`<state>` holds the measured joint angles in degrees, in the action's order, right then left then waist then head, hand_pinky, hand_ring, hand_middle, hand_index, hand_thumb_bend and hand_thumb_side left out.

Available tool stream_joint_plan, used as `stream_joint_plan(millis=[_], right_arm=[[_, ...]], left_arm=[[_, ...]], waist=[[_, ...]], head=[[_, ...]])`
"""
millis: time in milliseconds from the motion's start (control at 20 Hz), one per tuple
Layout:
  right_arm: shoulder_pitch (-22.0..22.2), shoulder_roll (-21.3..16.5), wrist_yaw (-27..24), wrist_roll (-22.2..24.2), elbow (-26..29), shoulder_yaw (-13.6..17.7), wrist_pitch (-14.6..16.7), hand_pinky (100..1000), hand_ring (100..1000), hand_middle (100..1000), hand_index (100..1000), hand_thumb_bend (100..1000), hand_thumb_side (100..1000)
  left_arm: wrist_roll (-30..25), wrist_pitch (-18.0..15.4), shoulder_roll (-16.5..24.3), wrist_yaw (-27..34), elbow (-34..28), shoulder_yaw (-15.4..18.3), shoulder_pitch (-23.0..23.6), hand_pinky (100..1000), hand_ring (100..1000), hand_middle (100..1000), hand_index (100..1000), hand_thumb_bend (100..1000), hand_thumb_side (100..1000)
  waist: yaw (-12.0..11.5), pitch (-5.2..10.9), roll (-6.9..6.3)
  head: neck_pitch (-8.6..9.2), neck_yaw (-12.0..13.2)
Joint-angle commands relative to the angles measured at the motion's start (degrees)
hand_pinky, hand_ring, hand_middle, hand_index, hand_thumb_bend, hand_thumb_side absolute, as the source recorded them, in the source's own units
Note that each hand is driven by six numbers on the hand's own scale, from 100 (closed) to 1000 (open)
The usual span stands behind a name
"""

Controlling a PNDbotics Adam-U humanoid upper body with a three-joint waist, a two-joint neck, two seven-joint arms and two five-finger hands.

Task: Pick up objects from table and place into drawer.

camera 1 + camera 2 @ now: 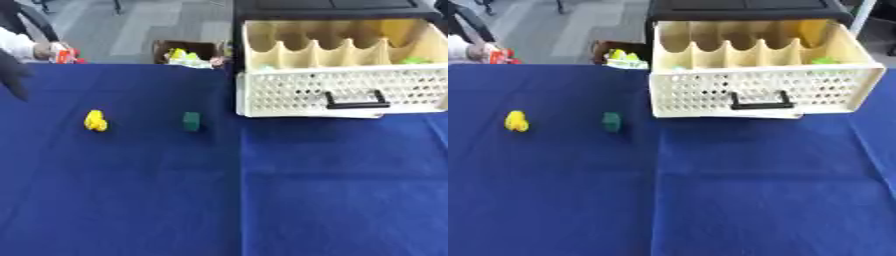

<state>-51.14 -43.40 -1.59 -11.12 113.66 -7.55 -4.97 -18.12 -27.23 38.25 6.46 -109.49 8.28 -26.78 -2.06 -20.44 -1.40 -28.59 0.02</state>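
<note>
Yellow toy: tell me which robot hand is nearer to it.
Left, apparently. A dark shape, likely the left robot hand, sits at the left edge, up-left of the yellow toy. The right robot hand shows in no view.

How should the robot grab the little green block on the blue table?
Probably from straight above, pinching the green block across its two side faces. It stands alone on the blue cloth, with bare cloth on every side and the yellow toy well off to its left, so fingers could fit down either side. Its flat sides look easier to pinch than its top.
</note>
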Motion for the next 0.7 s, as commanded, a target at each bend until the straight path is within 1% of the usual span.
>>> stream_joint_plan(millis=[50,150,200,300,350,400,450,500,550,700], right_arm=[[-0.6,0.0,0.1,-1.0,0.9,1.0,0.4,743,331,309,751,100,688],[-0.6,0.4,-0.1,-1.4,0.9,1.2,0.6,744,331,310,751,100,687],[-0.6,0.5,-0.1,-1.5,0.9,1.2,0.6,743,331,311,751,100,686],[-0.6,0.7,-0.2,-1.7,0.9,1.3,0.8,743,332,312,752,100,683],[-0.7,0.8,-0.3,-1.7,0.9,1.3,0.9,744,332,312,752,100,684],[-0.8,1.0,-0.3,-1.7,0.9,1.3,1.0,744,332,313,752,100,683],[-0.9,1.2,-0.4,-1.8,0.9,1.3,1.1,744,332,313,752,100,683],[-1.0,1.4,-0.5,-1.8,0.9,1.3,1.1,746,332,314,752,100,685],[-1.0,1.7,-0.5,-1.7,0.9,1.2,1.2,747,331,313,753,100,687],[-1.1,2.1,-0.7,-1.6,0.9,1.3,1.2,752,331,314,753,100,691]], left_arm=[[-2.8,-5.1,5.9,-4.5,3.3,-1.5,-3.2,575,715,661,917,100,270],[-4.9,-9.5,7.9,-7.8,6.6,-2.8,-5.8,616,738,681,924,100,250],[-5.8,-11.5,8.7,-9.1,8.5,-3.6,-6.9,629,740,670,903,100,289],[-7.3,-15.6,10.4,-11.3,12.7,-5.4,-9.8,644,738,656,890,100,396],[-8.0,-17.6,10.9,-12.3,14.9,-6.2,-11.1,649,739,659,892,100,462],[-8.8,-19.5,11.2,-13.3,17.1,-7.1,-12.5,659,742,668,899,100,508],[-9.6,-21.4,11.5,-14.3,19.3,-8.0,-13.9,663,744,671,905,100,532],[-10.4,-23.0,11.6,-15.1,21.3,-8.9,-15.2,667,745,679,936,100,567],[-11.3,-23.9,11.6,-15.8,23.0,-9.9,-16.6,672,748,693,973,100,576],[-13.5,-24.6,11.1,-17.1,26.4,-12.2,-20.2,679,756,734,991,100,522]], waist=[[0.2,1.61,-0.14],[0.4,1.72,-0.27],[0.6,1.76,-0.36],[1.0,1.83,-0.56],[1.1,1.84,-0.64],[1.2,1.84,-0.73],[1.4,1.83,-0.83],[1.5,1.77,-0.94],[1.7,1.70,-1.05],[2.1,1.37,-1.38]], head=[[-0.26,-1.0],[-0.10,-1.3],[-0.04,-1.3],[-0.14,-1.2],[-0.25,-1.1],[-0.38,-1.1],[-0.46,-1.1],[-0.41,-1.0],[-0.33,-0.9],[0.26,-0.5]])
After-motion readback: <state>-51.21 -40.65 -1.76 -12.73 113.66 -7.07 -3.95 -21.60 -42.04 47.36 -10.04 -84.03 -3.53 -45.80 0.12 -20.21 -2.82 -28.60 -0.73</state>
